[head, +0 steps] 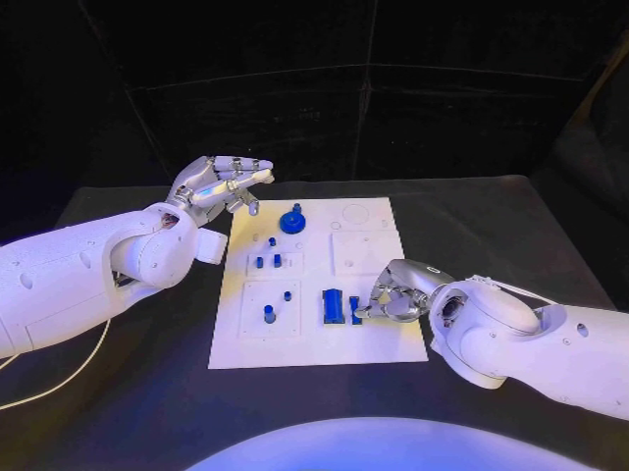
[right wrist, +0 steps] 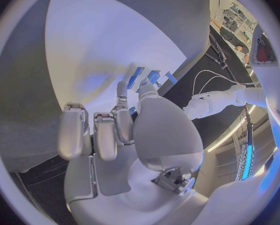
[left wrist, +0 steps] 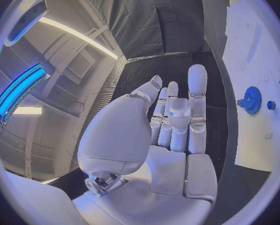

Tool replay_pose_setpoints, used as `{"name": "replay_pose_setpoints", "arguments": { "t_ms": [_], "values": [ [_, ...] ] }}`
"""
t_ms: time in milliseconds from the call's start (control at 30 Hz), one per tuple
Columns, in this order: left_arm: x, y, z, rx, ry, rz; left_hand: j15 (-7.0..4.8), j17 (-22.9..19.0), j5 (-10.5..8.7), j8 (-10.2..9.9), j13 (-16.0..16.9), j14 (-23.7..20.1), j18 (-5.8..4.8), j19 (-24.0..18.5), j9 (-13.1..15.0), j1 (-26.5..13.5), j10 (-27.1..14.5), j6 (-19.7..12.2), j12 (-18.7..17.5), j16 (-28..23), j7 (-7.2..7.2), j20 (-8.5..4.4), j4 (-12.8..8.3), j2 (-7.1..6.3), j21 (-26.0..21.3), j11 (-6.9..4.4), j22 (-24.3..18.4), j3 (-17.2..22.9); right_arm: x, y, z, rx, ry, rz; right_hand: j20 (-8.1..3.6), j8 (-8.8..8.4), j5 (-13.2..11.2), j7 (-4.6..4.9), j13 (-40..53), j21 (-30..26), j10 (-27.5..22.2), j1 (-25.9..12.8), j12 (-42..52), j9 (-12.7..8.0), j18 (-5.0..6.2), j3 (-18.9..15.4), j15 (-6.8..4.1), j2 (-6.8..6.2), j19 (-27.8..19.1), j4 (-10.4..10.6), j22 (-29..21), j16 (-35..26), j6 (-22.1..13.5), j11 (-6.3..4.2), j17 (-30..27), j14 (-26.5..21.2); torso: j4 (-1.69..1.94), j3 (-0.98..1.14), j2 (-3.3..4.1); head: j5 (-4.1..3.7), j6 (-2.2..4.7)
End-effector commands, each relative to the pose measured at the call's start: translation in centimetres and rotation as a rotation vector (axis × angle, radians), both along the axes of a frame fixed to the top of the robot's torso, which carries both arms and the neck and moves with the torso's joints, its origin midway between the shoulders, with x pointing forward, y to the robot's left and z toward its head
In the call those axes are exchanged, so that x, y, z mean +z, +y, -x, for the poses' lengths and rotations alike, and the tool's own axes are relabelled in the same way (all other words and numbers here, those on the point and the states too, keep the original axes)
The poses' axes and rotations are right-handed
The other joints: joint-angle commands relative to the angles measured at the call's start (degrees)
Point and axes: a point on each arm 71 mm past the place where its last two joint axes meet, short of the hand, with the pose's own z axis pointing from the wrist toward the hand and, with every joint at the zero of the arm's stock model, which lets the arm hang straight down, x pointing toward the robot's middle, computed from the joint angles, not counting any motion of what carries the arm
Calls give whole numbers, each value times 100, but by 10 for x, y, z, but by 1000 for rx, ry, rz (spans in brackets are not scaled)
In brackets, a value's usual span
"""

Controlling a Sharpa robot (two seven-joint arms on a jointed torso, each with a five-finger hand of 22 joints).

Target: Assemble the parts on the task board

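- Left robot hand (head: 218, 183): raised beside the task board (head: 314, 339), fingers spread, holding nothing.
- Right robot hand (head: 393, 297): closed above a small blue part (head: 355, 312) on the board.
- Blue gear (head: 294, 221): on the board's far end.

Matte black table (head: 512, 226) carrying a plain white rectangular task board (head: 314, 343). On the board: a bright blue round gear part (head: 293, 222) near its far edge, small dark blue peg parts (head: 268, 261) toward its left edge, and a deep blue rectangular block part (head: 334, 306) near its near edge. Silver metallic left hand (head: 224, 183) on a glossy white arm; silver right hand (head: 393, 298), also on a white arm. No patterns anywhere, all solid colours.
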Motion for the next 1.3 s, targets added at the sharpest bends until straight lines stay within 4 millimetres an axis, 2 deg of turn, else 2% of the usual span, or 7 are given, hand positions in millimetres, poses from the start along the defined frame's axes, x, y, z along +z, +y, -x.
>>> {"name": "replay_pose_setpoints", "arguments": {
  "t_ms": [33,333,433,800,967,1267,1300],
  "values": [
    [1,-1,0,-8,-6,9,-9,-26,15,9,9,-42,52,-29,-9,36,-39,-33,24,7,4,-2,1,9,-60,-6,-40,-27,4,-3,0,1,-26,-90,44,-134,202,80,206,-107,-69,96,-219,-38,-53,-75,55,2,-103,17,-167,-98,-206,90,804,451,-3,2,-13,-1,29],
    [-3,4,-3,24,-3,10,52,-1182,12,25,4,-713,67,-349,-26,-45,-178,-91,97,-690,29,55,89,-1,-422,38,-279,-144,16,-30,-24,-30,29,-508,222,-537,52,347,-1177,-1417,-1131,664,-2315,-197,311,-131,244,192,-1021,-173,-2085,-1162,-804,324,-641,51,7,-29,-145,-75,178],
    [-7,8,-7,52,7,12,147,-1864,10,17,-73,-1471,49,-880,-50,-33,-389,-166,20,-1465,87,156,125,-5,-883,134,-536,-199,26,-44,-48,-59,17,-655,312,-627,-47,441,-2384,-3047,-2043,918,-3987,-259,613,-147,350,314,-1996,-265,-4009,-3226,-914,428,-2874,-766,5,-39,-233,-89,292],
    [-27,15,-25,172,46,18,704,-3483,27,-74,-329,-2323,88,-2762,-201,83,-457,-319,-528,-4829,162,801,303,58,-3000,356,-2090,-266,26,-64,-118,-163,-9,-941,1081,-1024,-419,795,-5311,-6201,-2587,1270,-6295,-883,611,-384,1085,520,-2987,-513,-6052,-7338,-1135,963,-5533,-2402,-51,-71,-518,-61,661],
    [-36,20,-34,230,48,19,933,-3830,23,-287,-344,-2650,55,-3212,-230,-218,-946,-799,-1006,-5562,-70,1019,513,-55,-3427,638,-2493,-618,20,-56,-143,-201,-26,-1015,1220,-1029,-466,822,-6189,-6887,-2464,1141,-6622,-1236,619,-448,1191,598,-2815,-773,-6552,-7992,-1164,1036,-6234,-2378,-43,-53,-586,-83,854],
    [-44,24,-41,300,56,15,1002,-4101,8,-304,-357,-2871,40,-4402,-235,-436,-1888,-1469,-1203,-6154,-11,1080,908,63,-3651,572,-3125,-1215,14,-44,-165,-251,-33,-1098,1303,-1042,-440,798,-6968,-7433,-2523,876,-6947,-1677,619,-428,1308,718,-2635,-1192,-6886,-8345,-1293,1141,-6950,-2388,-17,-17,-578,-61,1076],
    [-46,22,-40,250,69,-5,685,-4663,-287,-646,-694,-4339,-290,-5257,-585,-2682,-3211,-2804,-1533,-6367,-296,578,629,294,-3950,244,-3420,-1510,11,-44,-162,-246,-40,-989,874,-1394,-665,466,-7092,-7601,-4267,-1537,-7309,-1835,243,-69,1035,540,-4356,-1417,-7265,-8700,-2806,836,-7076,-4191,-34,-39,-581,-76,1030]
  ]
}}
